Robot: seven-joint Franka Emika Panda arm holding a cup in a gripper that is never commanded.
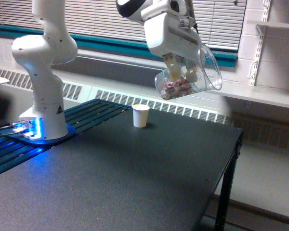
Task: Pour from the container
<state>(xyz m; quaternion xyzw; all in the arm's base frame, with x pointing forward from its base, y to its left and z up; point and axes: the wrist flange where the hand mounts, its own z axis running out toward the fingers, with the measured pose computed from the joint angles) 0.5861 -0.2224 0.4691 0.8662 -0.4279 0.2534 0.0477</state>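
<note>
The container (192, 77), a clear plastic measuring cup, hangs in the air at the upper middle of the exterior view. It is tilted, its mouth leaning toward the exterior view's right. Pinkish-brown and white bits (176, 88) lie heaped in its lower left part. My gripper (181, 70) is shut on the container, with its fingers reaching down into the cup's wall area. A small white paper cup (140, 115) stands upright on the dark table, below and to the left of the container's mouth, apart from it.
The arm's white base (44, 115) stands on a blue-lit mount at the exterior view's left. The dark table's (135, 183) right edge drops off near a black leg (226, 192). Behind runs a radiator grille and a white ledge (260, 94).
</note>
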